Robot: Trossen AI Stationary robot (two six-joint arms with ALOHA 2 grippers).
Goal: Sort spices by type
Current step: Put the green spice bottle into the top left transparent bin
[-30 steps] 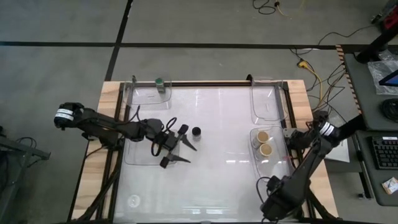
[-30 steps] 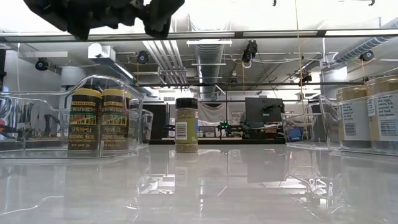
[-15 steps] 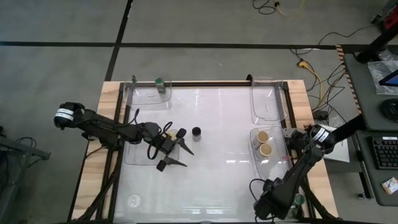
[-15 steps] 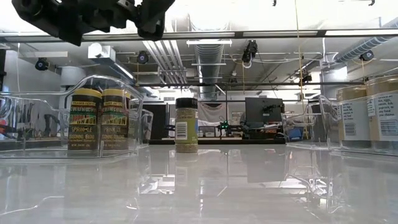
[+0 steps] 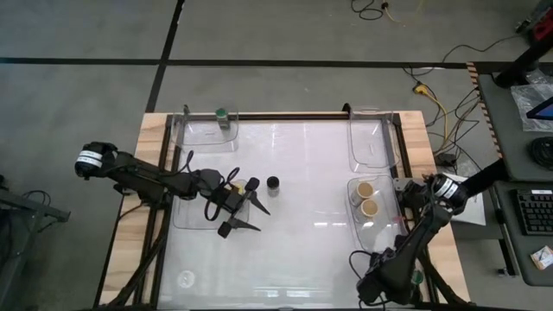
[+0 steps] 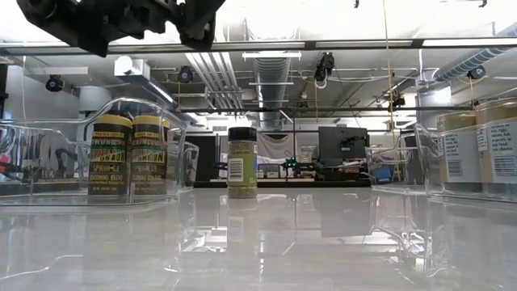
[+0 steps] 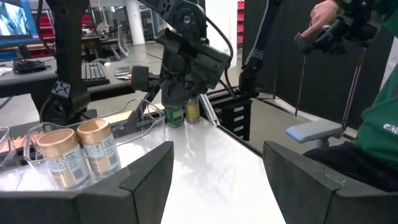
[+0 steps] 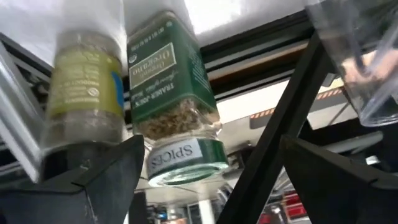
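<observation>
white tabletop has loads of free space mid-table, clear trays hug the side edges. black-lid jar stands alone near centre. left gripper hovers just beside it, arm stretched in from the left edge, fingers spread, holding nothing. right gripper sits low at the near right edge, jaws wide and empty, by two more jars.

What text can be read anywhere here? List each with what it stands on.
"SPICES": lid of the green-labelled jar, right wrist view.
"SPRINKLE": the two yellow-lidded jars, low view.
Black-lidded jar label: too small.
Tan-lidded jars labels: too small.
Other print on the green-labelled jar: "Oregano", "TRADER JOE'S".
</observation>
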